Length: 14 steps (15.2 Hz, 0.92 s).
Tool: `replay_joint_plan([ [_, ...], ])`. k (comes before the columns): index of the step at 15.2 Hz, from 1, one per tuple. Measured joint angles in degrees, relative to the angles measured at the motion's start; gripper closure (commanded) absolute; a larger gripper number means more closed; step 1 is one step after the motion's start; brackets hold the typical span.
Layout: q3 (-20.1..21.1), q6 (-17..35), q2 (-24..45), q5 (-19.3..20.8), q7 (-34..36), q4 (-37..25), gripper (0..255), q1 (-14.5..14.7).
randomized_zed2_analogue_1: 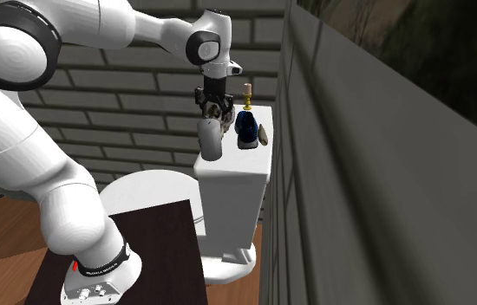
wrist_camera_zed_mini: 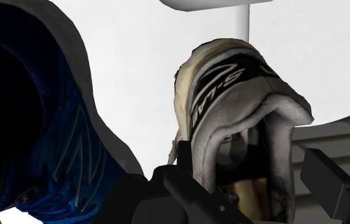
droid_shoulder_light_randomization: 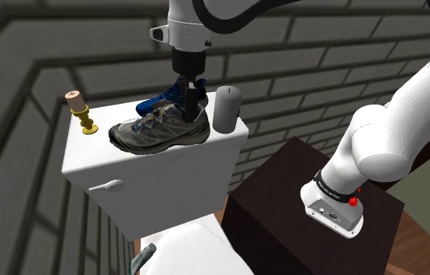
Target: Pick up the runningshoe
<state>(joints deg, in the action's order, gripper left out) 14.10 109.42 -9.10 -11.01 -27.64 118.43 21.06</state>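
The worn grey-and-cream mesh running shoe (droid_shoulder_light_randomization: 159, 133) lay on the flat white tank lid (droid_shoulder_light_randomization: 88, 156), along its front edge, with its long axis across the shoulder view and its toe towards that view's left. The black two-finger gripper (droid_shoulder_light_randomization: 193, 103) stood directly above the heel end. Its fingers were spread and straddled the collar crosswise, one beside each flank, not yet visibly pinching. A blue shoe (droid_shoulder_light_randomization: 159, 101) sat just behind.

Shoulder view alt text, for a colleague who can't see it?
The black gripper reaches down onto a grey running shoe at the front edge of a white toilet tank. A blue shoe lies behind it, a grey cylinder to its right in this view, a gold candlestick to its left.
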Motion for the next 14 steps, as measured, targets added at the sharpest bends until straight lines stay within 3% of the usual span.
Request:
replay_joint_plan([
  [14, -0.3, -8.3, -0.4, 0.3, 1.0, -7.7, 255, -0.2],
])
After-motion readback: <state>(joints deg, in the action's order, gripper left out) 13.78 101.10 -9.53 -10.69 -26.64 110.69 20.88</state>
